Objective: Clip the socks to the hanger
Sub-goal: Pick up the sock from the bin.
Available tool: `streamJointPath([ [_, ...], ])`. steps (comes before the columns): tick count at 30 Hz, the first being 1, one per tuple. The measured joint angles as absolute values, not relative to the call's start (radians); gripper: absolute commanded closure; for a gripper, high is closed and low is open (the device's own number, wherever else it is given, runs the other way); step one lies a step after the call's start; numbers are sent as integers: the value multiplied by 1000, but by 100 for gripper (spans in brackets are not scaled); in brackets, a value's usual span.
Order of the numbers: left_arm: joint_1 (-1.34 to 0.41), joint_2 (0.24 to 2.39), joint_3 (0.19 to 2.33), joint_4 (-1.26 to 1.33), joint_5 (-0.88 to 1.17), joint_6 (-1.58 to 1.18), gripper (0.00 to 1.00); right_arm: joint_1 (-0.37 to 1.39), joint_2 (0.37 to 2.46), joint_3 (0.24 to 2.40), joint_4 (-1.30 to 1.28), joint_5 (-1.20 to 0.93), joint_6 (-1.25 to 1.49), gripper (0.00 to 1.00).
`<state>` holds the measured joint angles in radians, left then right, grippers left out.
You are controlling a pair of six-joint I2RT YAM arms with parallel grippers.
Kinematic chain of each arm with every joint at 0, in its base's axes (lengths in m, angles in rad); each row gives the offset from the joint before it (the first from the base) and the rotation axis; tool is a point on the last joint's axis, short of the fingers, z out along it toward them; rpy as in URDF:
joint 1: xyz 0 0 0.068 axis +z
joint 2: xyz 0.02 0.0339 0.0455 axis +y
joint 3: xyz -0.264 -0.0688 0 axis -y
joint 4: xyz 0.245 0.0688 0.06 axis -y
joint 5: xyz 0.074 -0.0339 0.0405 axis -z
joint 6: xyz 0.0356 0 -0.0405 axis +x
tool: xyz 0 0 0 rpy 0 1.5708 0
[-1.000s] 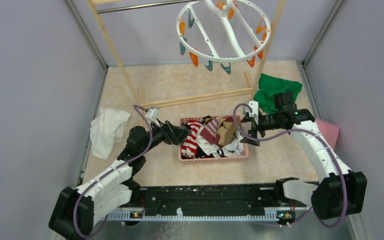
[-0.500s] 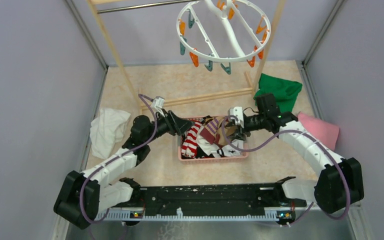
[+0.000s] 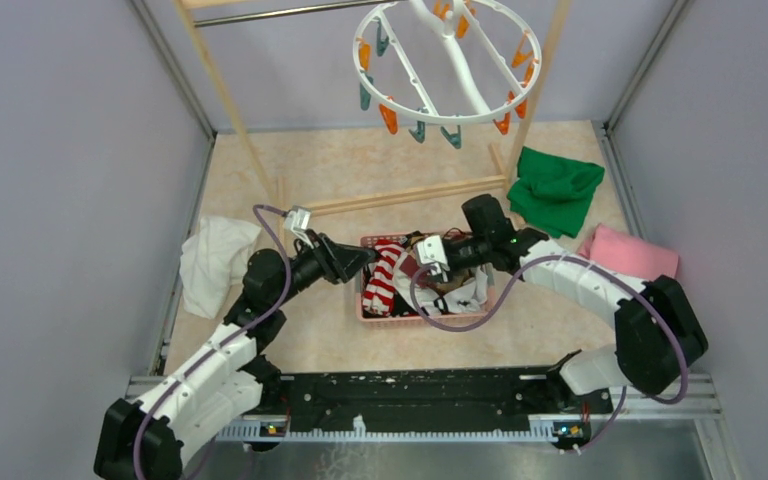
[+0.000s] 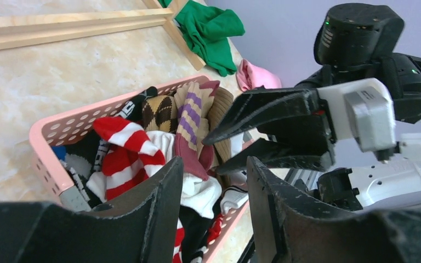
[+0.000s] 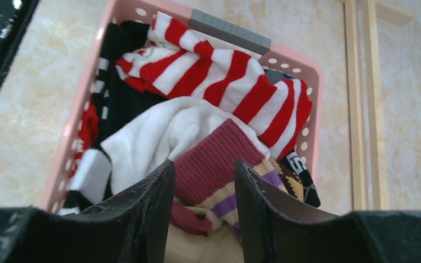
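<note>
Socks heaped in basket on surface, none pegged, so pick step: right gripper, jaws apart, over maroon-cuffed sock; left gripper, jaws apart, at basket's left end; next, probably: clamp, lift toward hanger.

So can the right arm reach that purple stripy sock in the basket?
Probably yes. The right gripper hangs open, pointing straight at the tan and maroon striped sock, which lies on top of the pile in the pink basket. Nothing seems to sit between them.
</note>
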<state>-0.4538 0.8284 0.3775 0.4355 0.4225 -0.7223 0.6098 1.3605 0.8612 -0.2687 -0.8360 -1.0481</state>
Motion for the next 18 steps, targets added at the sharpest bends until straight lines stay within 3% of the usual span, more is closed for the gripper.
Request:
streamJointPath([
  [5,-454,722,336,390,384,-718,40,616,1455,937,-285,-778,-1088,55],
  [12,-454,700,320,365,361,-715,39,618,1497,1032,-344,-742,-1163,42],
  [15,-454,701,319,364,358,-711,39,620,1520,1057,-381,-729,-1195,46],
  [18,-454,704,319,364,358,-706,40,621,1563,1088,-428,-708,-1228,56],
])
